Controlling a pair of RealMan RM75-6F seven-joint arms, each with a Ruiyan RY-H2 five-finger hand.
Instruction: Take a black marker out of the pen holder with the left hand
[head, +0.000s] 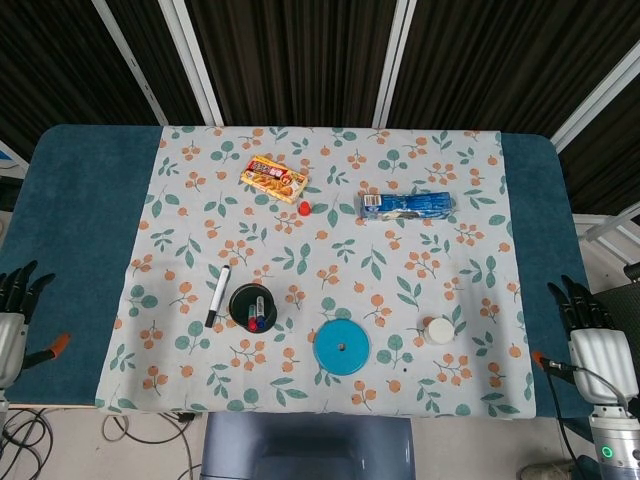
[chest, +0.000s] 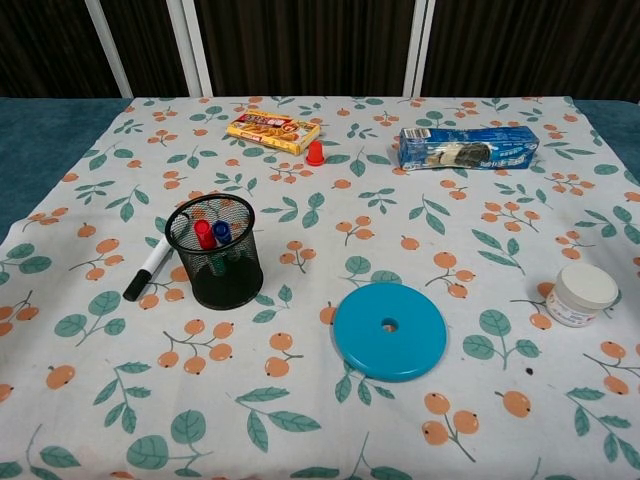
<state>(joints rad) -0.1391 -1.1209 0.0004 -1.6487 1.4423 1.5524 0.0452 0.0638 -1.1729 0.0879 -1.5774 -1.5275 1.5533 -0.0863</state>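
A black marker with a white barrel (head: 216, 296) (chest: 149, 269) lies flat on the cloth just left of the black mesh pen holder (head: 252, 307) (chest: 215, 250). Red and blue markers stand inside the holder. My left hand (head: 12, 318) is at the far left edge of the head view, over the table's teal margin, fingers apart and holding nothing. My right hand (head: 590, 335) is at the lower right beyond the table edge, fingers apart and empty. Neither hand shows in the chest view.
On the floral cloth lie a blue disc (head: 341, 346), a small white jar (head: 439, 331), a blue snack packet (head: 406, 205), a yellow snack box (head: 273, 178) and a small red cap (head: 305, 208). Teal table margins flank the cloth.
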